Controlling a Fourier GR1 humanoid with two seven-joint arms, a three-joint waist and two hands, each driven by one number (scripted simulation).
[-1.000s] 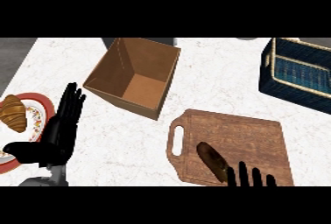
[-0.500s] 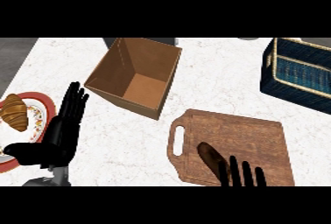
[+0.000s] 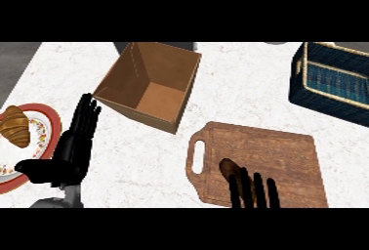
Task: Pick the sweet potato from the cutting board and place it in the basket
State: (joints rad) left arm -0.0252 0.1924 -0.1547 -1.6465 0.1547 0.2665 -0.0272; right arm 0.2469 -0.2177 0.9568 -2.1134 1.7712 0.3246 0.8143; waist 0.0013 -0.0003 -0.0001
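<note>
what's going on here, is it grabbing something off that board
The robot's right hand is over the near edge of the wooden cutting board, fingers straight and laid over the sweet potato, not yet curled round it. The dark blue basket it is meant for sits at the far right of the counter. The left hand rests open at the left, beside a plate with a croissant. An open cardboard box stands in the middle.

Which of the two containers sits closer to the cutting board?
The open brown cardboard box; its corner nearly meets the cutting board, while the blue basket sits farther off.
</note>
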